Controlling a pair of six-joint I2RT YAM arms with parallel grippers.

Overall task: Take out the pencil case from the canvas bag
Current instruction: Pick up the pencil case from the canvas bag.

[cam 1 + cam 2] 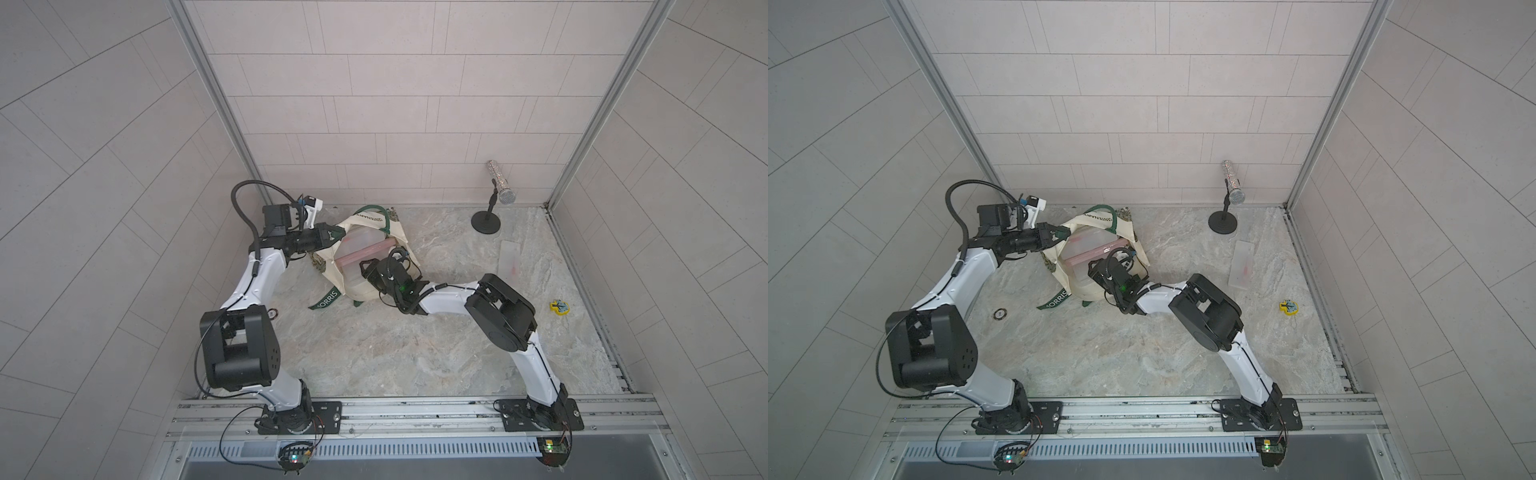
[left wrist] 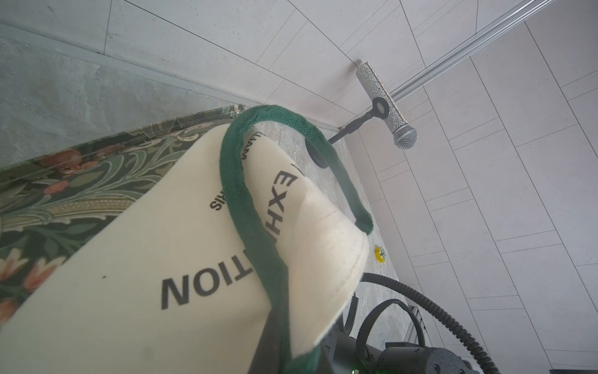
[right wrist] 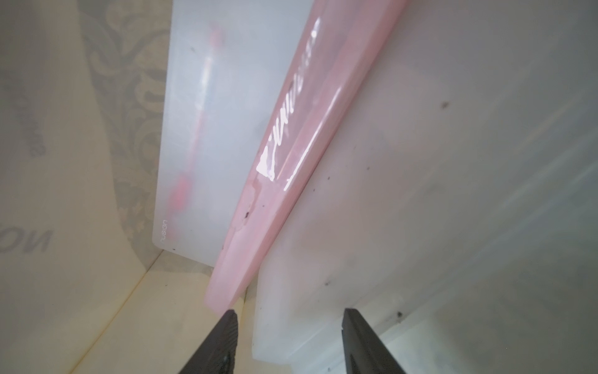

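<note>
Now your left hand (image 1: 331, 237) is clamped on the rim of the canvas bag (image 1: 332, 276), which lies by the worktop's (image 1: 415, 353) back edge, toward its left corner. Inside the bag, your right hand (image 3: 290, 311) has its jaws apart, straddling a corner of the frosted pencil case (image 3: 404, 194), with a pink case (image 3: 291, 145) just beside one finger.

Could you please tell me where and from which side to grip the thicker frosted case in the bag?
I'd take the thicker frosted case by its near end, across its thickness, entering through the mouth of the canvas bag: that end faces the opening, and the pink case crowds one long side.
</note>
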